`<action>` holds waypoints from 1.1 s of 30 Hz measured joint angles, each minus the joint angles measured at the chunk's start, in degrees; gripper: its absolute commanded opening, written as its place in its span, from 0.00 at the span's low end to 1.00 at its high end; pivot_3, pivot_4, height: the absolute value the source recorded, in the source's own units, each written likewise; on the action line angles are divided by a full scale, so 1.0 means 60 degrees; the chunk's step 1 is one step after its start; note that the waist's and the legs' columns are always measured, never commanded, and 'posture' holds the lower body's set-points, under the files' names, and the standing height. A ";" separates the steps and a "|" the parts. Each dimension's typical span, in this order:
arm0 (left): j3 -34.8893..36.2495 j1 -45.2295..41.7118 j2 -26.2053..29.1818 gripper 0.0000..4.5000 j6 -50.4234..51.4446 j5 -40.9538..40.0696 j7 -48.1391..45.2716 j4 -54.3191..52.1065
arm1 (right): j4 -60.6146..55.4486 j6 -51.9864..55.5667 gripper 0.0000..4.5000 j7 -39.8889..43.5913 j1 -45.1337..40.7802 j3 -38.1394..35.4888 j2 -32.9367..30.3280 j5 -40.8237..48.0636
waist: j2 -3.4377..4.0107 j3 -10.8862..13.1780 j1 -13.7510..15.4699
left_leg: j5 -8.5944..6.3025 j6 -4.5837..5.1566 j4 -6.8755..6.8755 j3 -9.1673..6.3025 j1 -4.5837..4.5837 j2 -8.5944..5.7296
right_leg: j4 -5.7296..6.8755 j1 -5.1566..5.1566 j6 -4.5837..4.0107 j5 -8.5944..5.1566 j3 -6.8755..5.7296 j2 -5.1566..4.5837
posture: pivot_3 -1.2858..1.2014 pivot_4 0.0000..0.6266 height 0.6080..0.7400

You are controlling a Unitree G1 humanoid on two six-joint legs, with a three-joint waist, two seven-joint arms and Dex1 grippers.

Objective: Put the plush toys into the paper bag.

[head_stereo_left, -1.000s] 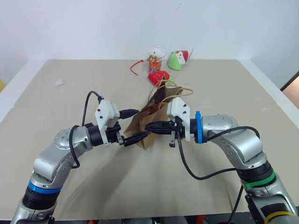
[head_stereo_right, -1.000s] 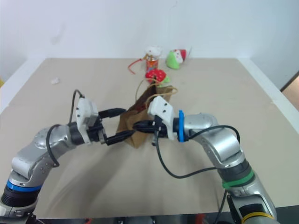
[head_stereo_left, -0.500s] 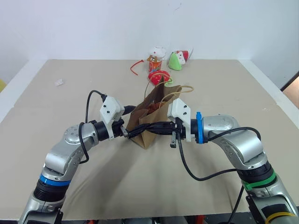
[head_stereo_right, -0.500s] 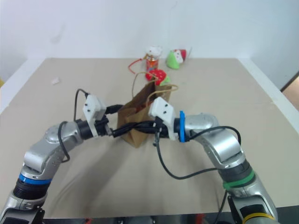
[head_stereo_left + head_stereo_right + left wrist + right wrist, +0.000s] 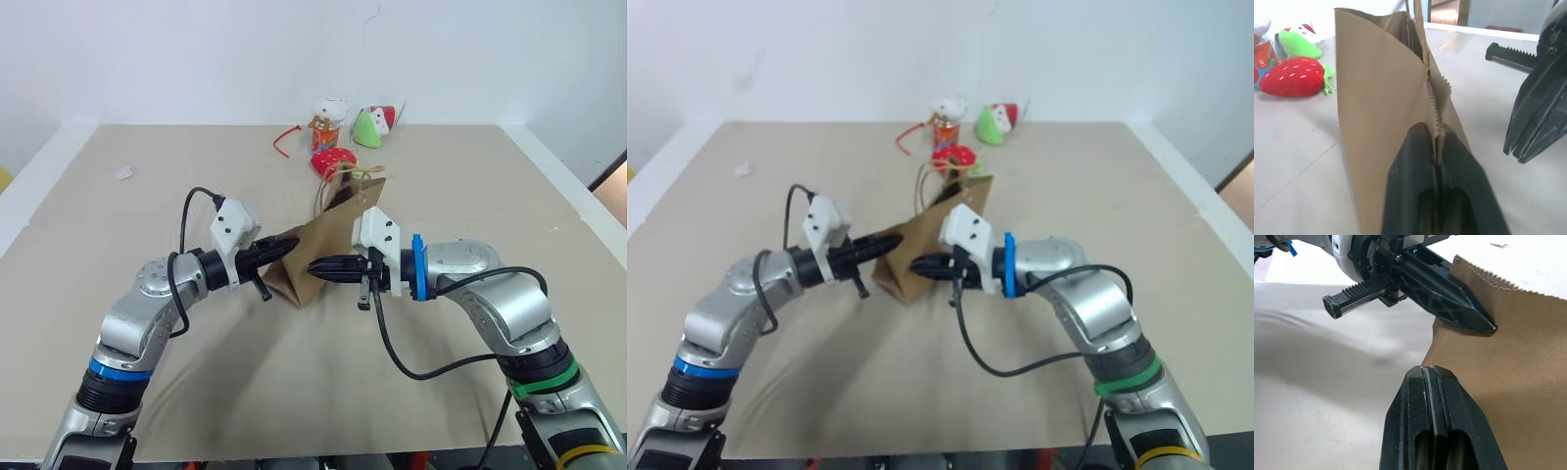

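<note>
The paper bag sits mid-table on the tan table, pinched nearly flat, its cord handles rising at the far end. The left gripper has both black fingers clamped on a serrated edge of the bag, while the right gripper, fingers pressed together, is empty beside the bag. Just beyond the bag lies a red strawberry plush; farther back stand a green plush and a white figure.
</note>
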 measured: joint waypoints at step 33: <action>0.0140 -0.1415 0.2108 0.00 -0.3119 -0.1214 -0.6955 0.1447 | 0.1621 0.0697 0.99 0.3434 -0.1576 -0.3830 -0.3689 0.3486 | 0.0001 0.0009 0.0000 | -0.0010 0.0009 -0.0022 -0.0002 -0.0008 0.0004 | 0.0000 -0.0014 -0.0009 -0.0021 -0.0023 -0.0007 | 0.52 0.24 1.00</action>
